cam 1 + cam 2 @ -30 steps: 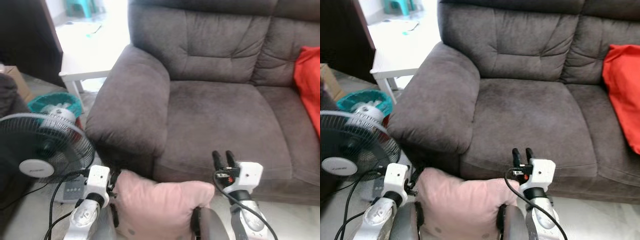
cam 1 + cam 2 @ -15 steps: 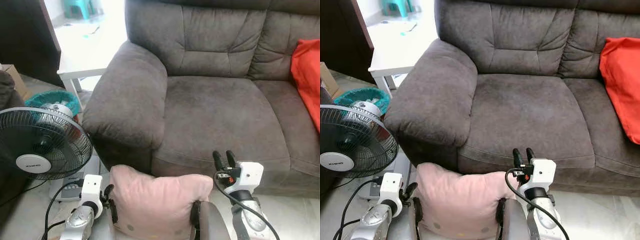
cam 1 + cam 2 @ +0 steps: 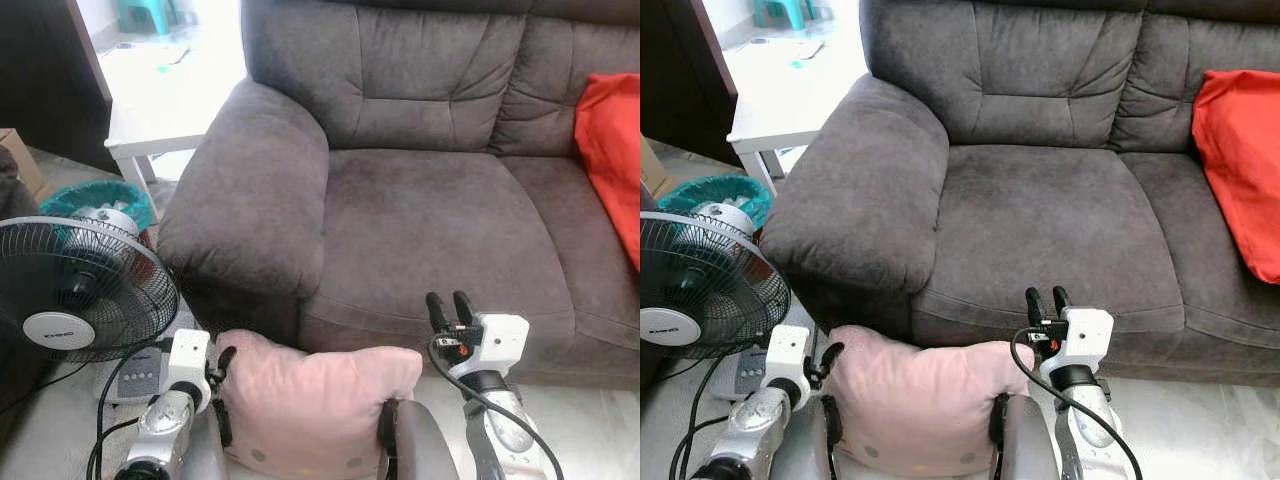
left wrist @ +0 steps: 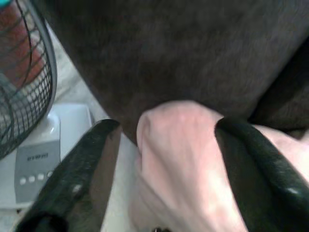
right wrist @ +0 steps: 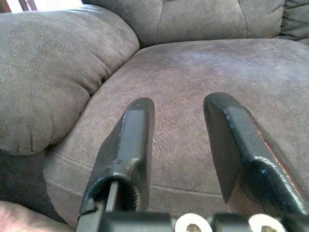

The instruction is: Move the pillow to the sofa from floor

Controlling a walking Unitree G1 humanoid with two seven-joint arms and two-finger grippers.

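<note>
A pale pink pillow (image 3: 315,405) is held low in front of the dark grey sofa (image 3: 430,220), between my two arms, its top just under the seat's front edge. My left gripper (image 4: 166,125) is open, its black fingers (image 4: 77,179) standing on either side of the pillow's (image 4: 178,159) left corner; one finger touches the fabric, the other is apart from it. My right gripper (image 3: 449,298) is raised above the pillow's right corner, open and holding nothing, pointing at the seat cushion (image 5: 193,72).
The sofa's wide armrest (image 3: 250,200) is directly ahead to the left. A red cushion (image 3: 610,150) lies on the right seat. A standing fan (image 3: 70,300) with its cable, a teal basket (image 3: 100,200) and a white table (image 3: 160,125) crowd the left.
The view has shifted, showing more of the sofa. My left wrist dipped. The pillow stays between my arms, and the right gripper holds its pose.
</note>
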